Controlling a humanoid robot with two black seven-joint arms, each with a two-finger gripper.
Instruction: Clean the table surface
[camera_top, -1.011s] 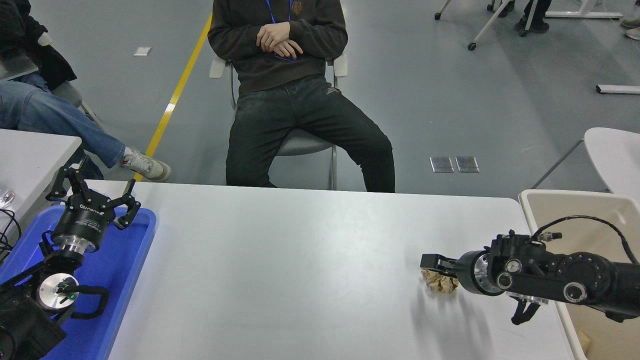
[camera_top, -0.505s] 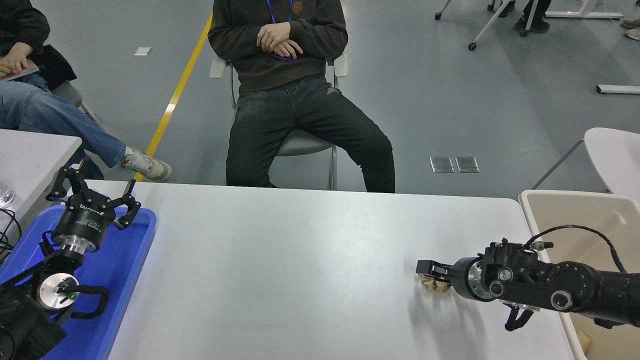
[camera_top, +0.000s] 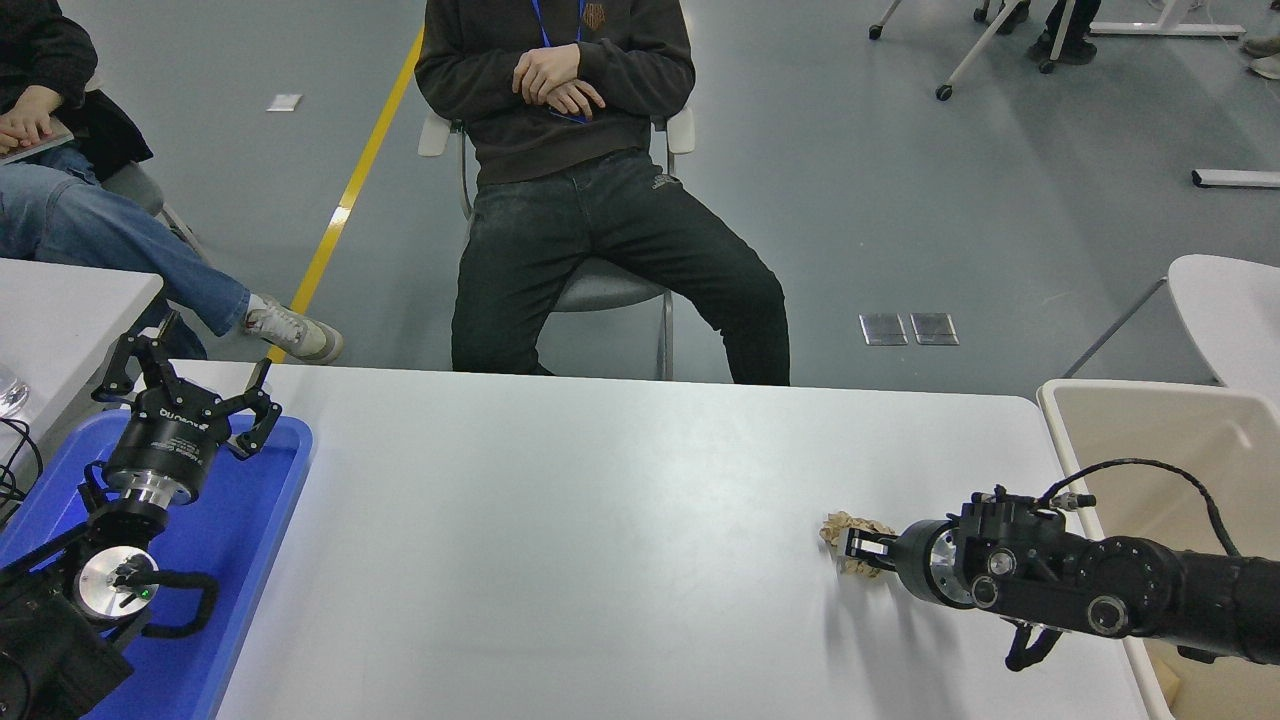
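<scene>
Wide matte white-grey tabletop (camera_top: 600, 540) fills the lower middle of the head view, bare except for 1 crumpled tan paper wad (camera_top: 848, 530) near its right edge. Right black gripper (camera_top: 858, 548) lies low over the top, pointing left, fingertips at the wad; can't tell whether it grips it. Beige plastic bin (camera_top: 1150, 430) sits just beside the table's right edge. Left black gripper (camera_top: 190, 392) hangs parked above a blue plastic tray (camera_top: 250, 520) at lower left, fingers spread wide. 1 person in dark clothes (camera_top: 580, 180) sits beyond the far edge.
</scene>
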